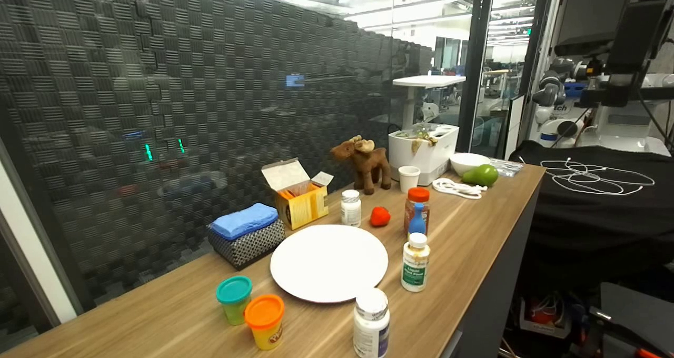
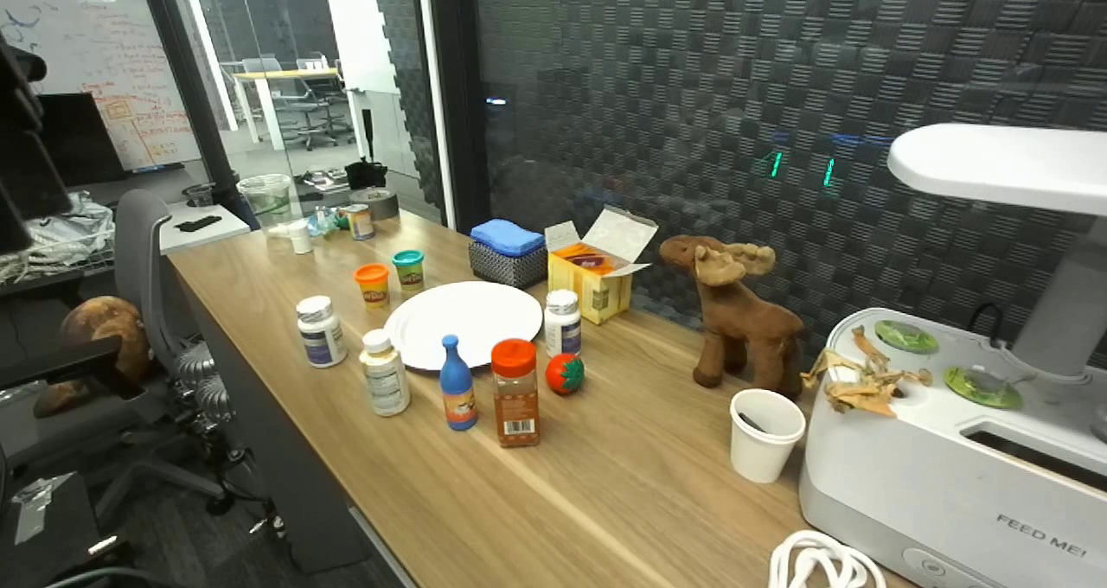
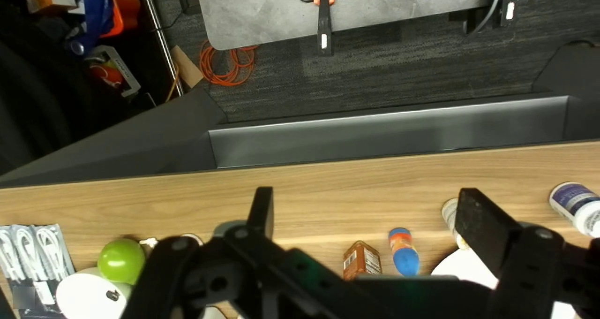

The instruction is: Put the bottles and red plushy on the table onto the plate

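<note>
A: What's the count on the light-brown wood tabletop (image 1: 468, 237)?

B: White-capped ones first, three: a round white plastic bottle with a green label (image 1: 414, 274), a round white plastic bottle with a purple label (image 1: 372, 330), and a third white plastic bottle (image 1: 351, 210) near the one open yellow cardboard box (image 1: 303, 210). Add one orange-brown plastic jar with a red cap (image 2: 517, 408) and, just beside it, one slim blue plastic bottle (image 2: 457, 385). Five.

A: And the small round red plushy with green leaves on top (image 2: 558, 384)?

B: One, on the tabletop between the third white plastic bottle and the jar.

A: What are they arranged beside?

B: One round, flat white plate (image 1: 326, 263); they make an arc along one side of it. Whether the third bottle touches its rim, I can't tell.

A: Others?

B: Two short plastic tubs near the plate: a green tub with a teal lid (image 1: 235, 300) and a yellow tub with an orange lid (image 1: 265, 316). Then one brown plush moose (image 2: 745, 330) and one white paper cup (image 2: 758, 456).

A: And the pincer?

B: In the wrist view, the black pincer (image 3: 368, 206) has its two fingers (image 3: 260, 211) spread wide apart, bare wood showing between their tips.
</note>
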